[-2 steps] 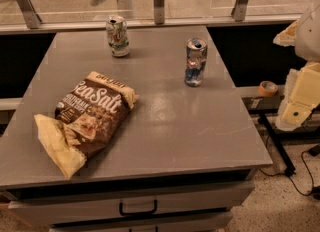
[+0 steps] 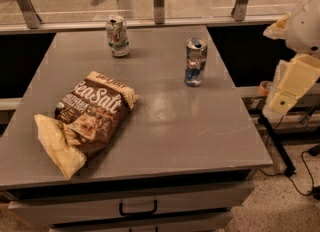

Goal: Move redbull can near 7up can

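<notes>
The redbull can (image 2: pixel 195 62) is seen upright on the grey surface (image 2: pixel 175 126), right of centre in the upper half of the frame, close to the right edge of the surface. Its silver top is turned up, and blue is shown on its lower part. The 7up can (image 2: pixel 118 36) is set upright near the far edge of the surface, up and to the left of the redbull can. The two cans are well apart, with bare surface between them.

A brown chip bag (image 2: pixel 92 116) is laid flat in the left half of the frame, nearer the front edge. Its crumpled yellow end is pointed toward the lower left corner. Neither can is touched by the bag.

The pincer (image 2: pixel 287 88) is held at the right edge of the frame, off the surface and beyond its right side, right of the redbull can and apart from it. It is fully open. None of the things on the surface is touched by it.

Below the front edge a drawer (image 2: pixel 210 198) with a dark handle (image 2: pixel 138 209) is shown. Metal posts (image 2: pixel 159 0) are seen behind the far edge.
</notes>
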Robot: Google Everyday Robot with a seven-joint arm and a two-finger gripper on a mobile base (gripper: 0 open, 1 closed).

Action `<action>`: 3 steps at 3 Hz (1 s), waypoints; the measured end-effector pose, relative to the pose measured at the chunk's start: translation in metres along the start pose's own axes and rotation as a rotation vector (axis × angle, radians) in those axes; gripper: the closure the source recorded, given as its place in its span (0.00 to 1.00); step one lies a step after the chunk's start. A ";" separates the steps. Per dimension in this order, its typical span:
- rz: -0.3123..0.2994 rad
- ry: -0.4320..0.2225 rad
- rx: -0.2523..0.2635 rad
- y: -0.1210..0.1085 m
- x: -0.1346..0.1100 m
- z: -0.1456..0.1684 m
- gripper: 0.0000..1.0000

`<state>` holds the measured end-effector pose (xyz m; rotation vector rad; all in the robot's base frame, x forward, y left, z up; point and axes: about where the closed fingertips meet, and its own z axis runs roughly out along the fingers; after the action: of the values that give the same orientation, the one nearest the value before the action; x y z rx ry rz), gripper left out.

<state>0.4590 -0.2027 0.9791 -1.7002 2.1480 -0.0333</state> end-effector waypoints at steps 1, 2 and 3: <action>-0.027 -0.173 0.000 -0.032 -0.025 0.022 0.00; -0.021 -0.396 -0.023 -0.063 -0.034 0.066 0.00; 0.017 -0.632 -0.023 -0.090 -0.043 0.102 0.00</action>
<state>0.5833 -0.1625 0.9213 -1.4460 1.6863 0.4716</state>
